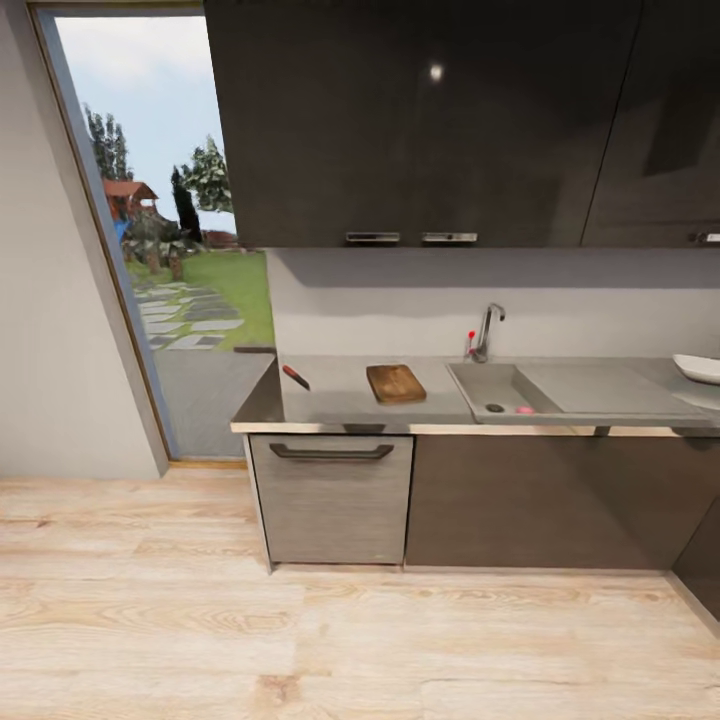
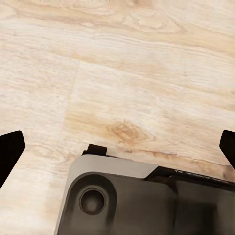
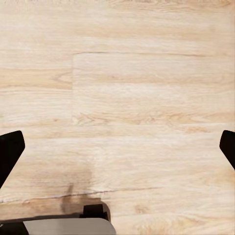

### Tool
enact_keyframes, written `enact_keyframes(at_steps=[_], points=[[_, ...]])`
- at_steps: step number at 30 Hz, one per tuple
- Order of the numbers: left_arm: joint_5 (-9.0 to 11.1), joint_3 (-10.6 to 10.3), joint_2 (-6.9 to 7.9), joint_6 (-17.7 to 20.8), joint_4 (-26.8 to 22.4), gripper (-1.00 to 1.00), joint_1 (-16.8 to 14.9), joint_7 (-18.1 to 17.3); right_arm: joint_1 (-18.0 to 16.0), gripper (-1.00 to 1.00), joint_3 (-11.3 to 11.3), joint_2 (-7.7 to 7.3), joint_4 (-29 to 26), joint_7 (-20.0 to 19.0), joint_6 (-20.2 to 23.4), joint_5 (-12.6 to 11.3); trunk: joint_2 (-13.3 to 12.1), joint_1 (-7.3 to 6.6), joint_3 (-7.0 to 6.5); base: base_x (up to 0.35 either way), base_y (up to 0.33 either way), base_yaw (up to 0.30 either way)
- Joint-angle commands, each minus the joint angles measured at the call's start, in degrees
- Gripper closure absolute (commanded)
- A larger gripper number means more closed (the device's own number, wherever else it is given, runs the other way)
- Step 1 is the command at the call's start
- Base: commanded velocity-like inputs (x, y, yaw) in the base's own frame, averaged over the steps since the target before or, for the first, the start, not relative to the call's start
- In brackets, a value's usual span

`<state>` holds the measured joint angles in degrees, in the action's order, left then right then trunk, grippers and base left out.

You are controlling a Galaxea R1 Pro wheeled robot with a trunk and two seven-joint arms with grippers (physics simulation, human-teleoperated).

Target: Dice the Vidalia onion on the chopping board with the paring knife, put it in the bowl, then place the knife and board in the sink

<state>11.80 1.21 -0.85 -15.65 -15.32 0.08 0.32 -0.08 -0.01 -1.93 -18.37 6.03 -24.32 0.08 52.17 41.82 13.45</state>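
Head view: we face a tabletop well ahead of both grippers, with the paring knife, the chopping board, the sink holding the Vidalia onion, and the bowl. Our left gripper and right gripper hang spread wide over wooden floor, gripping nothing.

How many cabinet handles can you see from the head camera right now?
4: two side by side under the upper cabinets, a partial one at the right edge, and a dark bar handle below the countertop. Others may lie out of frame.
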Motion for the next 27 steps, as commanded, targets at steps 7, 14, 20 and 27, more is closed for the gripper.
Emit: enact_keyframes(at_steps=[7,14,20,27], points=[[0.2,0.1,-0.03,-0.1,-0.1,-1.00,0.0,0.0,0.0,-1.00,0.0,-0.08,0.0,0.1,-0.1,0.1,-2.8,-1.54,-1.20,0.000,0.000,0.000],[0.2,0.1,-0.03,0.1,-0.1,-1.00,0.0,0.0,0.0,-1.00,-0.1,-1.10,0.0,0.1,-0.1,0.0,-5.6,-3.07,-2.46,0.000,0.000,0.000],[0.2,0.1,-0.03,0.1,-0.1,-1.00,0.0,0.0,0.0,-1.00,-0.1,-1.40,0.0,0.1,-0.1,0.0,-8.0,-4.39,-3.54,0.000,0.000,0.000],[0.2,0.1,-0.10,0.2,-0.1,-1.00,0.0,0.0,0.0,-1.00,-0.1,-1.57,0.0,-0.1,-0.1,-0.2,-10.8,-5.93,-4.79,0.000,0.000,0.000]])
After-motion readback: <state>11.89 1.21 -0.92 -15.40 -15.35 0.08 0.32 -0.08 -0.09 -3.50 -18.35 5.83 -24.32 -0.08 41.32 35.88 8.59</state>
